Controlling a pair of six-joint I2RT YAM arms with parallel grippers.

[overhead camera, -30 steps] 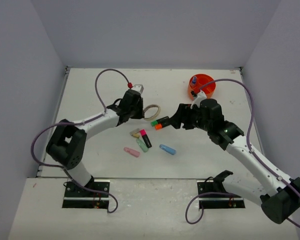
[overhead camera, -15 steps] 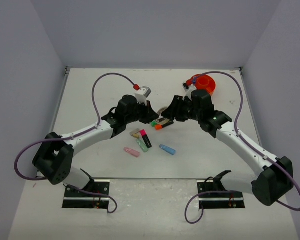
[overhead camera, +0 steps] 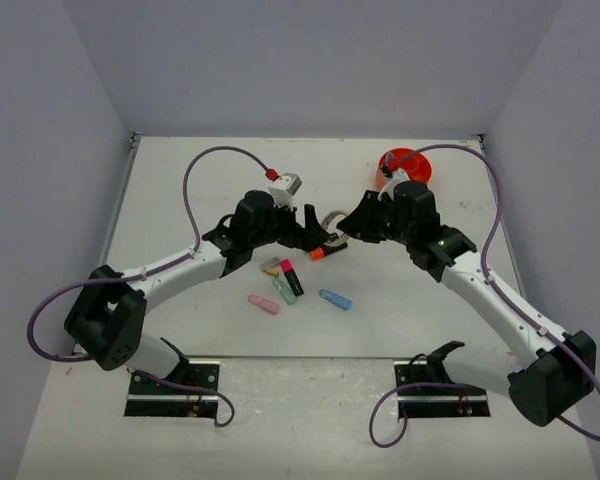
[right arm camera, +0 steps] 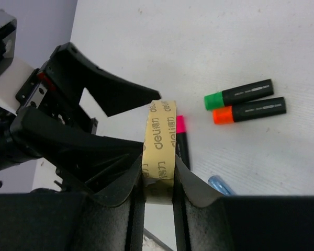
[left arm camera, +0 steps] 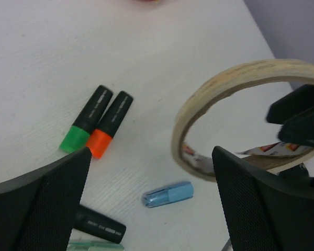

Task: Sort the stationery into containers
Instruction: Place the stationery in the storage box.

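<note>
Both moved closer: your right pincer (right arm camera: 158, 172) squeezes the tape roll (right arm camera: 160, 130); your left pincer (left arm camera: 150, 157), just beside, is wide apart. Hold tight, lift slowly.

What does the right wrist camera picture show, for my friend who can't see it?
The right gripper pinches a tan tape roll upright, with the left gripper open right next to it. Behind them on the white table lie a green marker, an orange marker and a pink marker.

"deli" printed sideways, repeated, on outer face of tan tape roll (right arm camera: 159, 151). Small white print on barrels of green-capped highlighter (right arm camera: 239, 94) and orange-capped highlighter (right arm camera: 249, 110): too small to read. Printed label inside roll core, left wrist view: illegible.
</note>
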